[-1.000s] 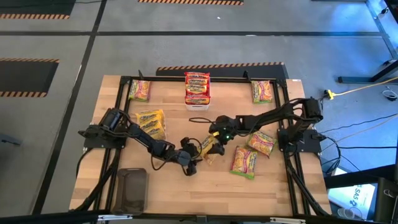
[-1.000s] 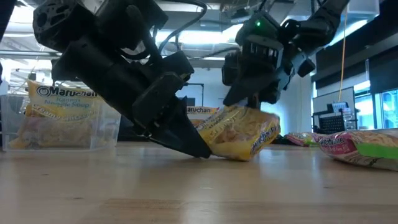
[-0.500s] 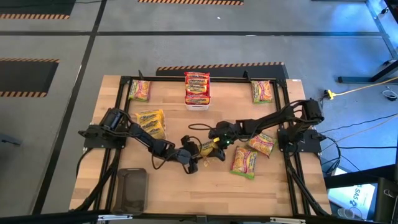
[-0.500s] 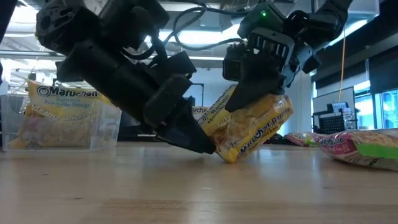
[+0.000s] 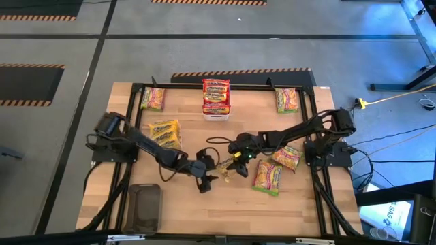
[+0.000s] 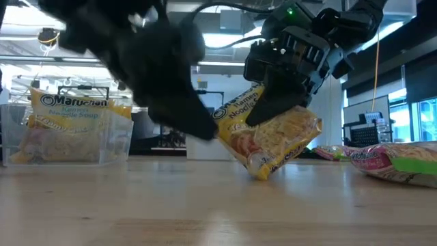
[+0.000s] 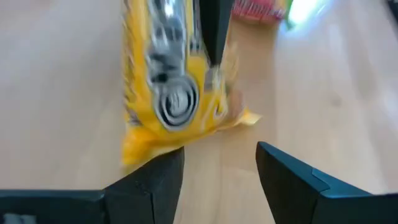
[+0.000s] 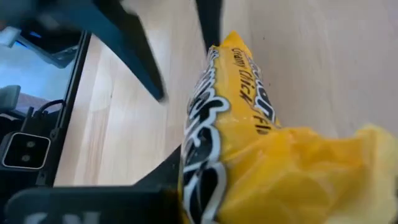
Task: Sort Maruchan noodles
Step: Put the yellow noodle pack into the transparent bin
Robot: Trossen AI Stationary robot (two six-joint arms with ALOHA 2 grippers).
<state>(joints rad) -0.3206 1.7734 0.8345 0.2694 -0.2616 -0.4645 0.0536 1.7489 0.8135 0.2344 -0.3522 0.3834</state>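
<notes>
Right end effector (image 6: 273, 109) pinches yellow noodle packet (image 6: 270, 137); left end effector (image 7: 217, 180) parted, empty, just beside.

even, bright overhead light fills the high view, with only short soft shadows under the arms. in the low view the ceiling strips (image 6: 225, 41) glare white and a sheen lies on the table (image 6: 218, 212); the left gripper (image 6: 194, 123) is smeared by motion blur. the left wrist view is streaked with blur across the yellow packet (image 7: 168, 87). the right wrist view is soft at close range.
</notes>
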